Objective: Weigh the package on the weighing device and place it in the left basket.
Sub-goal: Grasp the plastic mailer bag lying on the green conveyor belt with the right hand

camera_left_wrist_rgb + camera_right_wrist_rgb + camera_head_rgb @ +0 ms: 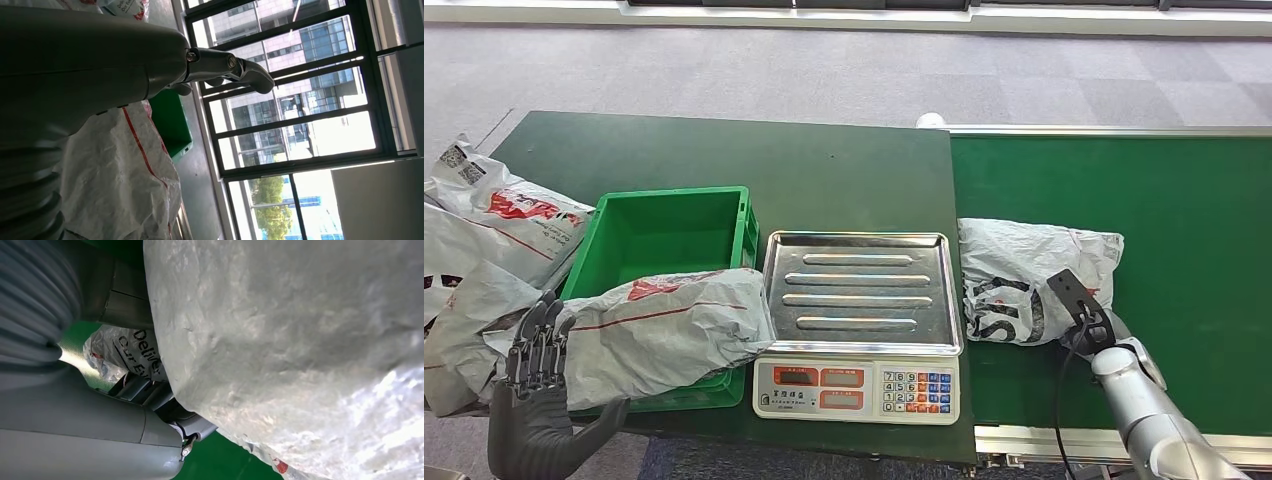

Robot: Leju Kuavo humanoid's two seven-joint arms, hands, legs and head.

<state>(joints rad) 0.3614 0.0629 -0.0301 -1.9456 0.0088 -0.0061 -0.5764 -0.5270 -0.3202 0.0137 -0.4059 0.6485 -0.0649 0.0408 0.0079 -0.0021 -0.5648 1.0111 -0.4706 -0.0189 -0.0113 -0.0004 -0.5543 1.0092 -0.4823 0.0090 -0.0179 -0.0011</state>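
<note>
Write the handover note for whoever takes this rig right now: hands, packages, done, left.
Left hand: beside a package lying across the green basket's front rim, not yet inside.
Right hand: at the second package on the green belt, fingers against it; grip cannot be told.
Scale: tray bare.
Done: none confirmed.
Left: drop the first package into the basket; weigh the second, then basket it.
</note>
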